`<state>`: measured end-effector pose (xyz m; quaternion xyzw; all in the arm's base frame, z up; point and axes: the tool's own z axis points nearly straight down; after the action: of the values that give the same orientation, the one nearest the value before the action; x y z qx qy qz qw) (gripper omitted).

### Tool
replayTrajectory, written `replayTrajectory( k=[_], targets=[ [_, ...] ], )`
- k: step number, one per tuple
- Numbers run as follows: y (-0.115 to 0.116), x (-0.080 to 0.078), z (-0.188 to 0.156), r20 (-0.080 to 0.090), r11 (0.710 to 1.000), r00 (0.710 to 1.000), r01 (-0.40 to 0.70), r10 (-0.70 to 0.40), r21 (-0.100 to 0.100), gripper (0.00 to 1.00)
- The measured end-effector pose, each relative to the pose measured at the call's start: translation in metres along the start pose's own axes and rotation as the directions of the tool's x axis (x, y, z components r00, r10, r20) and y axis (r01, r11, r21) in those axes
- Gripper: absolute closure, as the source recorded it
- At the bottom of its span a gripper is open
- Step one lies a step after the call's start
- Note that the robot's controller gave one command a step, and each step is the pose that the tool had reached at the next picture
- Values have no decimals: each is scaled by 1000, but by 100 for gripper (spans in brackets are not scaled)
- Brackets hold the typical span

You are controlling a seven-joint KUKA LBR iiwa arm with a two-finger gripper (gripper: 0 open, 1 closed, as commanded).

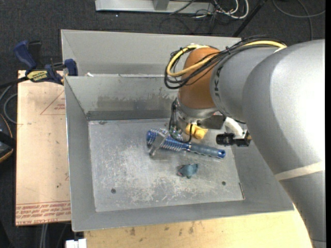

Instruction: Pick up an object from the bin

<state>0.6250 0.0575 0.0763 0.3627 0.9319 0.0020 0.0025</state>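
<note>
- The arm is nearest: a broad grey link on the right that crosses over the bin's right wall.
- The bin is grey metal, and its floor is scuffed with pale scratches. It stands on light wooden boards, with loose cables at the far edge.
- The gripper is low over the middle of the floor, at the left end of a long blue tool. The tool lies left to right and has a coiled middle.
- A yellow piece sits just right of the gripper. A small blue-grey lump lies nearer, apart from the tool.
- An orange cover and its looped wires hide the gripper's upper part. I cannot tell whether it is open or closed, or whether it touches the tool.
- Dark letters on the arm beside the cover are too cut off to read.
</note>
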Motion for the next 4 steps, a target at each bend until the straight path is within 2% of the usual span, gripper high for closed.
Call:
replayTrajectory(
  k=[1,2,3,4],
  targets=[
    [0,-2,-1,6,1000,1000,-1,1,-3,100],
    [1,-2,-24,-1,1000,1000,2,-2,2,100],
    [1,-2,-28,-3,1000,1000,4,-4,5,100],
    [2,-2,-53,-2,1000,1000,7,-7,3,100]
  ],
)
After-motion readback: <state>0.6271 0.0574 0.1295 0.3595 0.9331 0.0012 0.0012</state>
